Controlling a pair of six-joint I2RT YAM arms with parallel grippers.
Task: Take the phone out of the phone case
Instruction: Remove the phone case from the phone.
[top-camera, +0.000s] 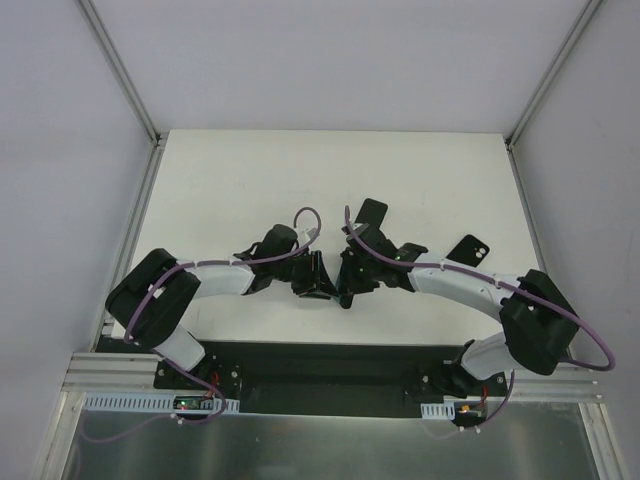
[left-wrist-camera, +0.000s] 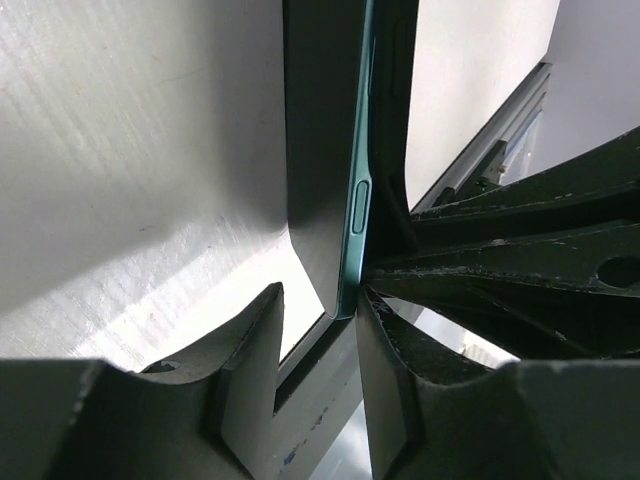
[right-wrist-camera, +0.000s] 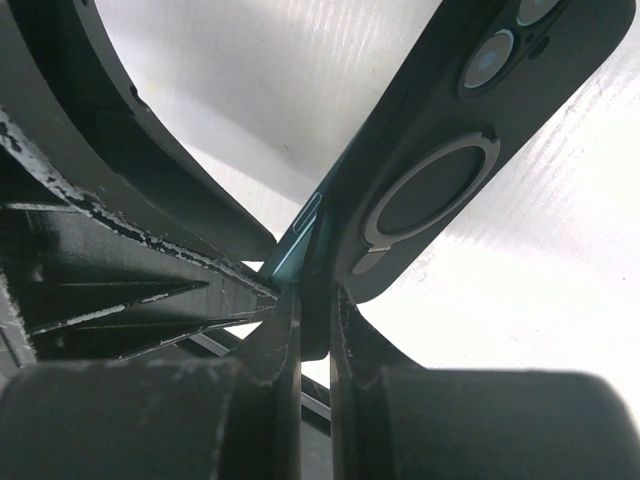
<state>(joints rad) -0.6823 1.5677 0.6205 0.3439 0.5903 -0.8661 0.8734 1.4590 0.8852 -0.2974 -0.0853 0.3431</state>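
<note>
The right hand (right-wrist-camera: 315, 300) pinches the phone case (right-wrist-camera: 430, 195); left hand (left-wrist-camera: 320, 295) part-open around the phone (left-wrist-camera: 358, 200).

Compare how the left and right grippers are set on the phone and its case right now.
The right gripper has its jaws almost closed, pinching a thin edge of the phone case. The left gripper stands wider, straddling a corner of the phone. Both of the right gripper's fingers press on the case, while the left gripper shows a strip of table between one finger and the phone. Shared: both work the same end of the handset, close beside each other.
</note>
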